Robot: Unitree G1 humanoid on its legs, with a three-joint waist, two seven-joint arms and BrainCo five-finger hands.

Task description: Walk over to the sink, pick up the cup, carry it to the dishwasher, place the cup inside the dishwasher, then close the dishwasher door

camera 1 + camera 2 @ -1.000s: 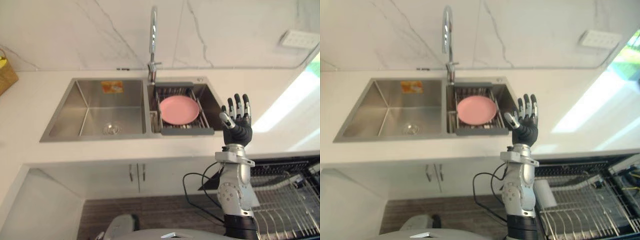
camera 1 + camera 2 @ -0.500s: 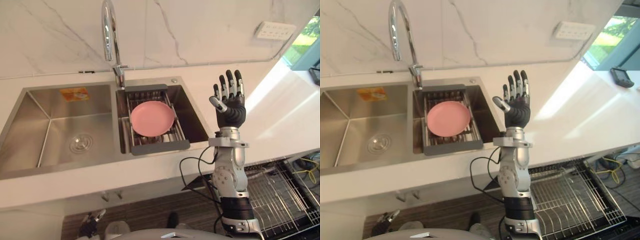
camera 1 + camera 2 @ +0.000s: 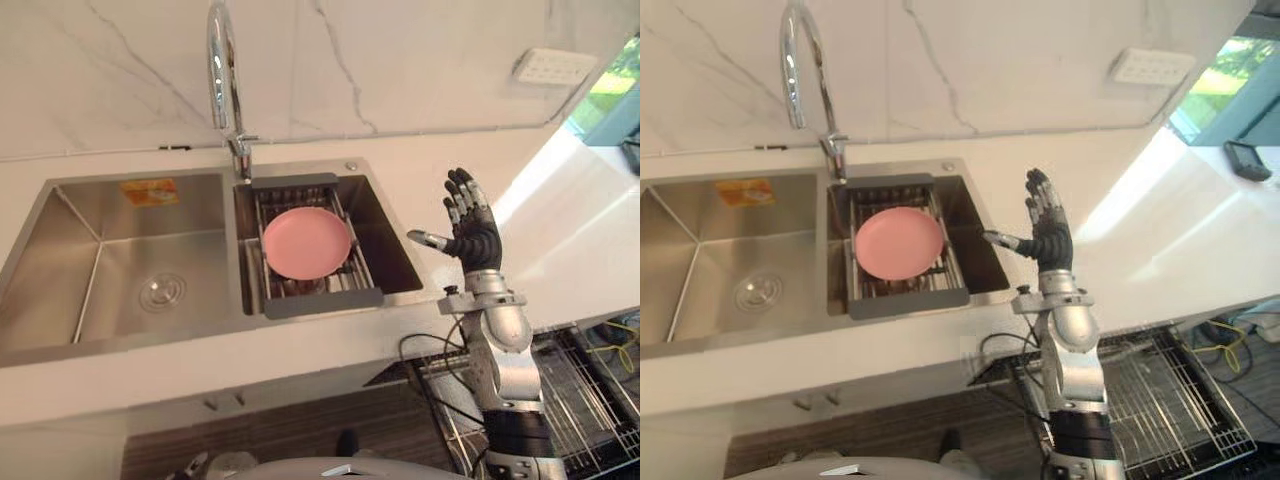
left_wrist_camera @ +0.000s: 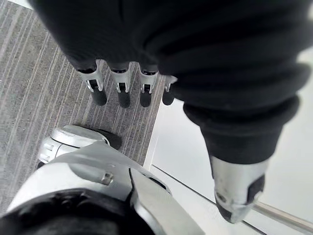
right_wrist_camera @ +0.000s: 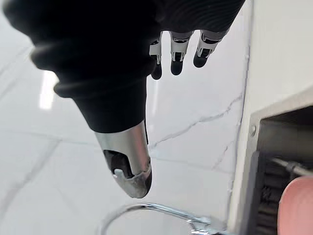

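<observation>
While the right hand [image 3: 472, 243] hovers fingers-spread beside the sink [image 3: 200, 210] and the left hand [image 4: 122, 90] hangs loosely straight, scan both basins first: the rack [image 3: 325, 300] holds a pink plate [image 3: 306, 243].

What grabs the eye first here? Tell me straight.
The pink plate, lying on the rack in the right basin of the sink. Next, the right hand, raised with open fingers above the counter beside that basin, and the tall curved faucet behind the sink.
</observation>
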